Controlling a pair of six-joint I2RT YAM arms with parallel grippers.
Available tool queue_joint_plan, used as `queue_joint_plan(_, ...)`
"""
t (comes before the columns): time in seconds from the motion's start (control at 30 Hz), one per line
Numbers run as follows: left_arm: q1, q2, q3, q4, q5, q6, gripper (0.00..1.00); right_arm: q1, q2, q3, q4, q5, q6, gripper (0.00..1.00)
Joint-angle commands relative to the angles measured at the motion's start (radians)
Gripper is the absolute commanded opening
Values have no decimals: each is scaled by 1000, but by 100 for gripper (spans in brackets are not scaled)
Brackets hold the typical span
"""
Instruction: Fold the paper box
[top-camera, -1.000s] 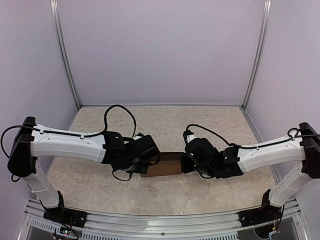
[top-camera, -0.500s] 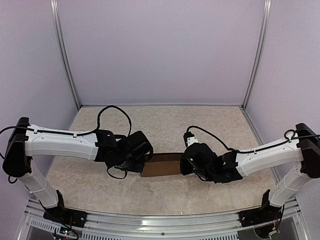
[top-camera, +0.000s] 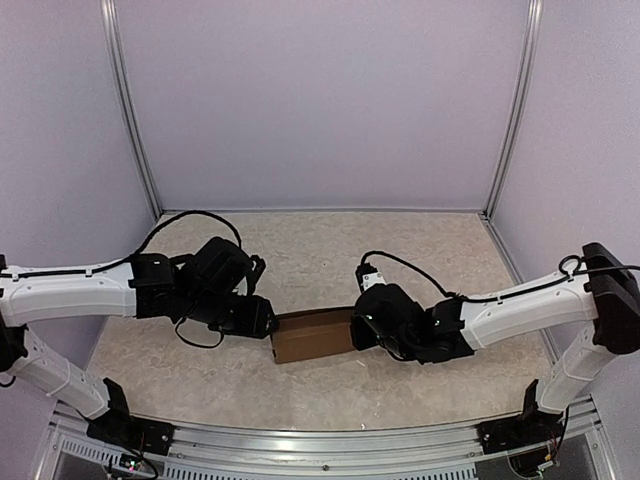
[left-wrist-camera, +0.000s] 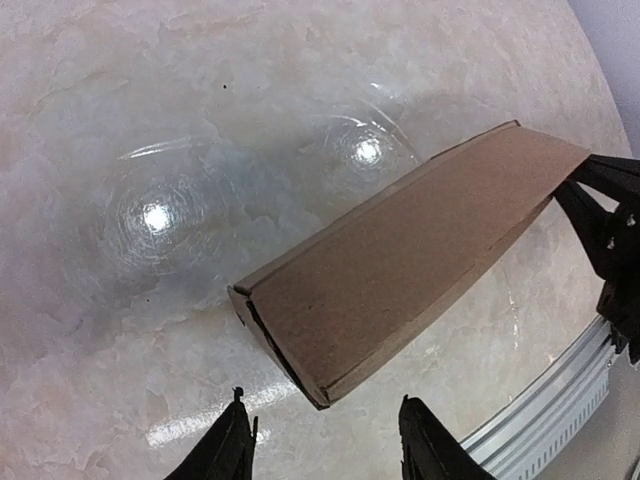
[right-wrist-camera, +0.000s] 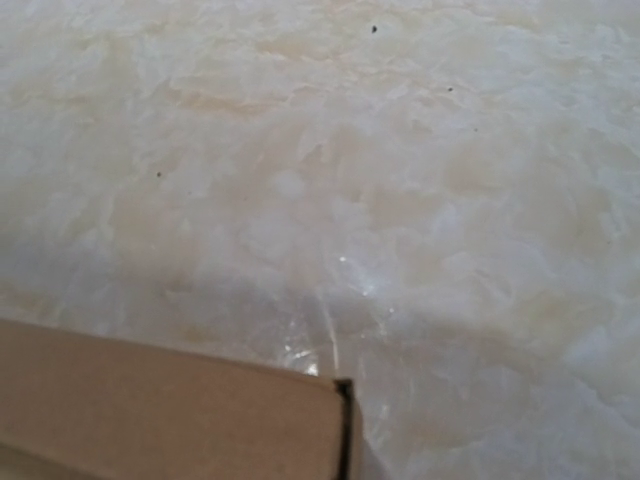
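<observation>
The paper box (top-camera: 312, 335) is a plain brown, elongated rectangular box held over the table between both arms. In the left wrist view the box (left-wrist-camera: 400, 265) lies diagonally, its near end showing a dark seam. My left gripper (top-camera: 262, 322) is open and empty just off the box's left end; its fingertips (left-wrist-camera: 235, 440) straddle bare table below the box's near corner, not touching it. My right gripper (top-camera: 358, 328) is at the box's right end, shut on it. Its black fingers (left-wrist-camera: 600, 230) show there; in its own view only the box (right-wrist-camera: 170, 415) and the tabletop show.
The marble-patterned tabletop (top-camera: 330, 250) is enclosed by pale walls at the back and sides. A metal rail (top-camera: 300, 440) runs along the near edge and also shows in the left wrist view (left-wrist-camera: 545, 415). Black cables loop over both arms.
My left arm has drawn back to the left, off the box's left end. My right arm and the box have shifted a little to the left.
</observation>
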Motion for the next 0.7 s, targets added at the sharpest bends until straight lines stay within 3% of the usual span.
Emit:
queue_joint_plan(0.0,38,-85,-33,51,117,48,50,15,51,11,-124,-49,-18,0)
queue_joint_plan(0.23,75,-121,-7,63,112,93,49,14,48,11,-103,-59,-44,0)
queue_joint_plan(0.5,87,-24,73,88,113,134,30,14,51,13,-97,-68,-53,0)
queue_joint_plan(0.67,87,37,104,104,137,167,24,15,51,13,-94,-69,-52,0)
